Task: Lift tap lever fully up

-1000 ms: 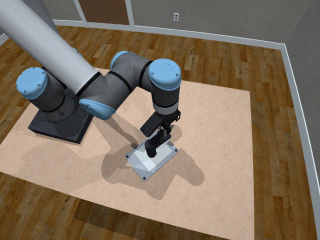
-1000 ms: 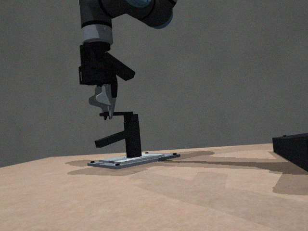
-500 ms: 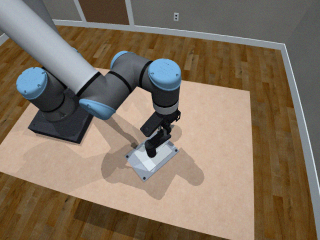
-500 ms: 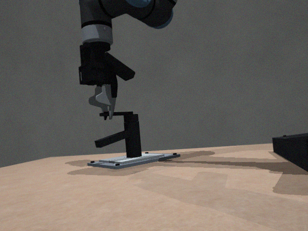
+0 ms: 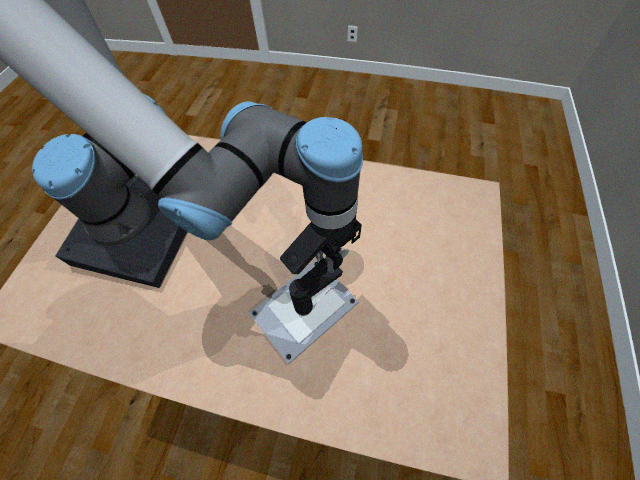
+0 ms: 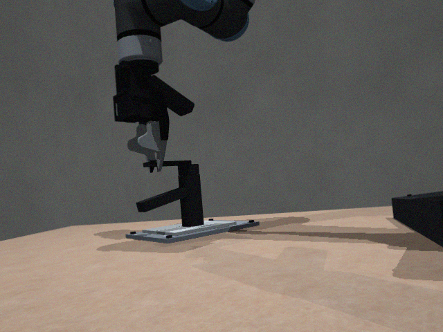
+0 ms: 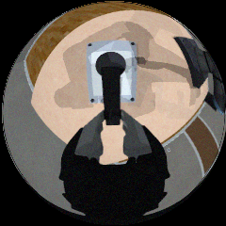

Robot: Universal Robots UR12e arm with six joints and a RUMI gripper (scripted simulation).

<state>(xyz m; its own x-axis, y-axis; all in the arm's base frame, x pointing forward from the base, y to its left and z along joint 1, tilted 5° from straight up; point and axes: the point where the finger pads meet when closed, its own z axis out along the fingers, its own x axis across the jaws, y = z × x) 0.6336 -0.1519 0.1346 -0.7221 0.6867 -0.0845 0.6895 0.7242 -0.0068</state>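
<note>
Black on black: the gripper (image 6: 156, 167), its fingers drawn close, pinches the free end of the tap's lever (image 6: 172, 163), which lies level atop the upright tap (image 6: 190, 194). Below it the spout (image 6: 158, 200) slopes down to the same side. The tap stands on a grey base plate (image 5: 289, 335) on the tan mat (image 5: 423, 289), with wood flooring (image 5: 465, 129) beyond.

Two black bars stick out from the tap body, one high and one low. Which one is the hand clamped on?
The upper bar, the thin lever at the tap's top. The hand pinches its free end. The thicker spout slopes down lower, untouched.
</note>
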